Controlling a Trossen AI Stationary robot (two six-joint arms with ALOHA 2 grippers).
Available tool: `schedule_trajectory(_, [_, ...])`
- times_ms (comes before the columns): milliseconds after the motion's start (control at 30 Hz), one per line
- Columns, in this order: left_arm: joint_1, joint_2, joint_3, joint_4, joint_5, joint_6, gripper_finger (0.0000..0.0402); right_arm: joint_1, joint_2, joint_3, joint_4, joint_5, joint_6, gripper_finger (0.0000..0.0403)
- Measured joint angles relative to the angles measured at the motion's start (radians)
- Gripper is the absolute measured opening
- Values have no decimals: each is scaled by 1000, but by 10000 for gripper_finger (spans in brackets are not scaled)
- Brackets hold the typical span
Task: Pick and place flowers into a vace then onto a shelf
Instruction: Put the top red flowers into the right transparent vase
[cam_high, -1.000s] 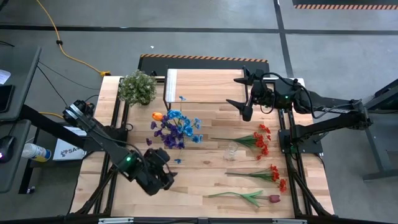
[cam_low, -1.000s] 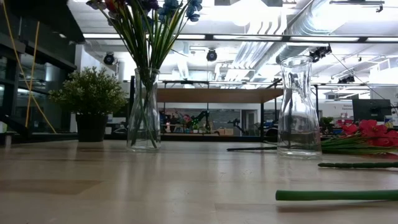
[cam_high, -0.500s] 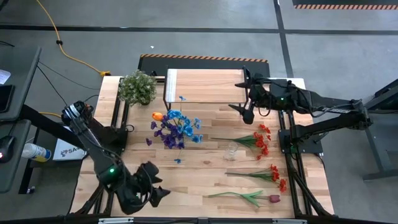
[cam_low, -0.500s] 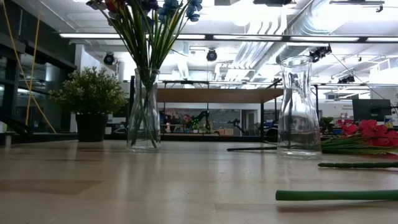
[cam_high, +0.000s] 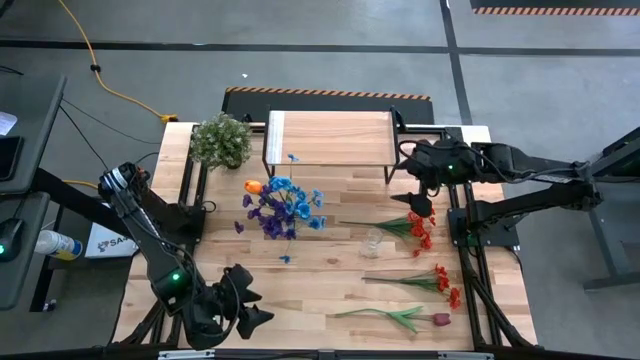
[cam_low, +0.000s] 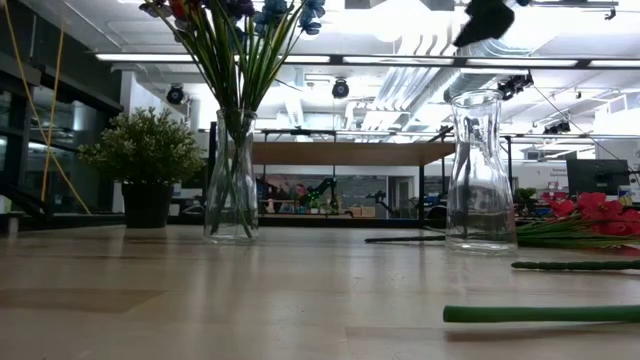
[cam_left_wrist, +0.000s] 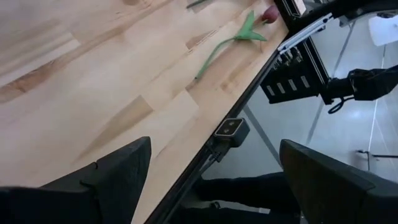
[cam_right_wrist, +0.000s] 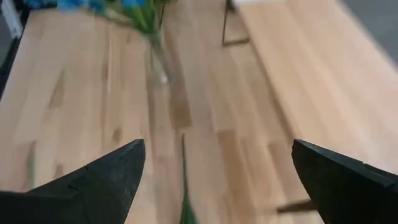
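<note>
A glass vase stands at the table's middle and holds blue and purple flowers. An empty glass vase stands to its right. Red flowers lie flat at the right, with more nearer and a single tulip by the near edge. The shelf stands at the far middle. My left gripper hangs open over the near left of the table. My right gripper is open above the far red flowers, touching nothing.
A bushy potted plant stands at the far left beside the shelf. A green stem lies along the near right of the table. Bare wood lies between the two vases and along the near middle.
My left gripper has swung toward the table's near left corner and rolled, staying open. My right gripper has drawn back from over the shelf's right end toward the red flowers, tipped downward and sunk; it now shows at the top of the low view.
</note>
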Motion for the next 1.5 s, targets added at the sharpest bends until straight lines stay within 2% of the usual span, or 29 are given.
schedule_trajectory(233, [2,0,0,13,-12,-4,388,0,-4,0,-150,-56,70,394])
schedule_trajectory(500, [2,9,0,129,-165,16,386,0,-4,0,-274,-172,99,394])
schedule_trajectory(600, [2,30,0,190,-212,48,388,0,-4,0,-321,-184,105,394])
schedule_trajectory(900, [3,140,0,461,-217,53,378,3,-4,0,-400,-185,111,394])
schedule_trajectory(1100, [16,218,0,623,-265,62,367,3,-4,0,-401,-187,96,394])
schedule_trajectory(1300, [56,286,0,811,-227,157,356,3,-4,0,-405,-194,91,394])
schedule_trajectory(1500, [41,314,0,862,-208,182,348,3,-2,0,-396,-201,87,394])
